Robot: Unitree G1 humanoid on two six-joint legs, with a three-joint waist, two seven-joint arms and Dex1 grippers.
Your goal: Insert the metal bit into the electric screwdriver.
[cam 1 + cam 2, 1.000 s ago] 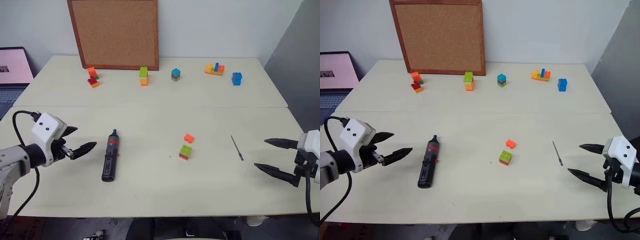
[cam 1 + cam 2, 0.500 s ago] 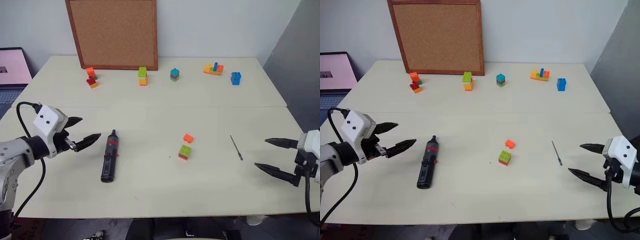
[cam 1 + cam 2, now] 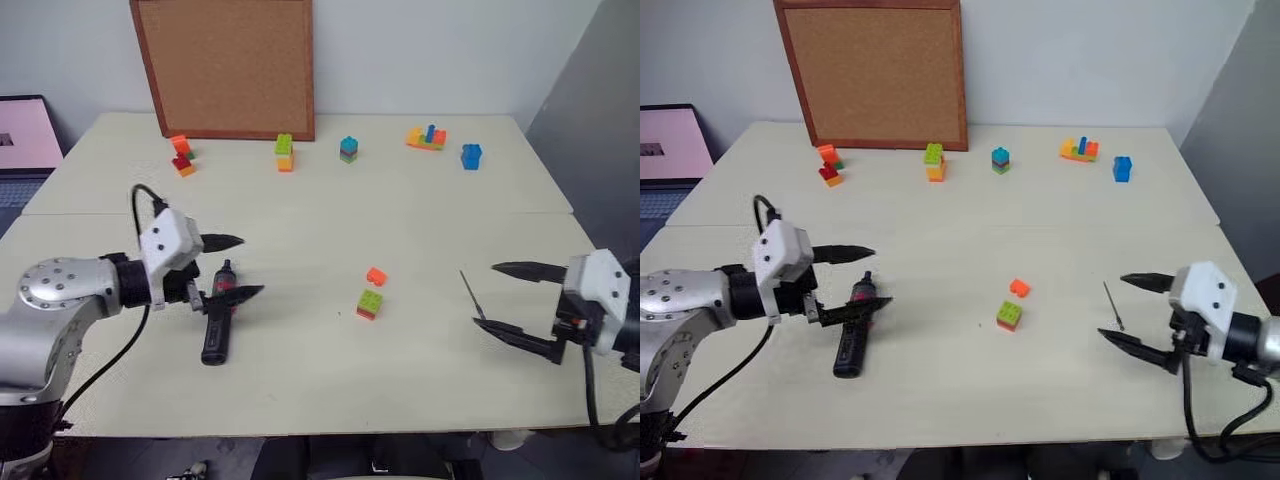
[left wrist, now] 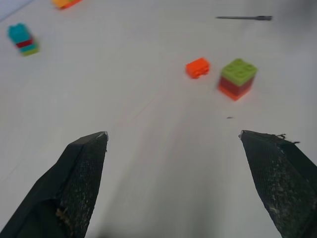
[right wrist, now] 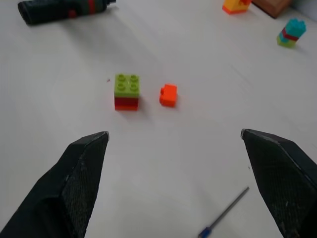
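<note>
A: What has just changed?

B: Both arms have swung inward. The left gripper [image 3: 228,267] now hangs over the upper half of the screwdriver [image 3: 215,322], one finger on each side of its tip end. A second ago it sat well to the left of the tool.

A: And the right?

B: The right gripper [image 3: 505,298] has come in from the table's [image 3: 420,210] right edge and now brackets the near end of the bit [image 3: 472,295]. Before, it was well apart from it.

A: Is anything held?

B: No. Both sets of fingers stand wide apart, and both wrist views show nothing gripped between them. The screwdriver lies flat on the left part of the table, tip pointing away from the robot; the bit lies flat on the right, untouched. Neither has shifted.

A: So where does that leave the task?

B: I'd say early: both arms are still moving inward, with grasping and insertion not yet done.

A: Anything in the way?

B: The green brick [image 3: 371,304] and orange brick [image 3: 377,276] sit between the two parts, clear of either gripper. The thin bit looks the harder pickup.
</note>
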